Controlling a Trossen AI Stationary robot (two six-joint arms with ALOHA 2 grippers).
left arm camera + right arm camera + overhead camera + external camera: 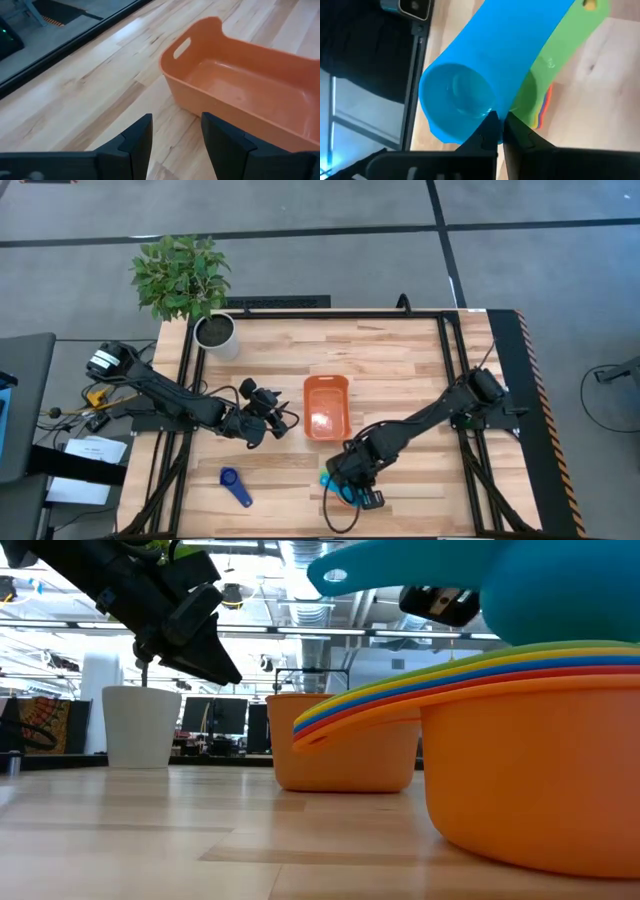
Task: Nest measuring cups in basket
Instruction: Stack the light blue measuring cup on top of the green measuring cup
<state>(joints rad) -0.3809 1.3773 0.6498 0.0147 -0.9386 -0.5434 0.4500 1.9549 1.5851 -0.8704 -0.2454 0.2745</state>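
So far the basket [326, 406] holds nothing: the right gripper [498, 131] pinches a light blue cup [457, 102] over the stack [520, 750], a dark blue cup [236, 484] lies apart, and the left gripper [175, 135] hangs open, empty.

In the high view the right gripper [352, 480] covers most of the stack of cups [338, 490] just below the basket [326, 406], so only a bit of colour peeks out. In the low view the stack [530, 755] is cut off by the edge. The light blue cup [470, 90] hides most of the green cup [555, 60].
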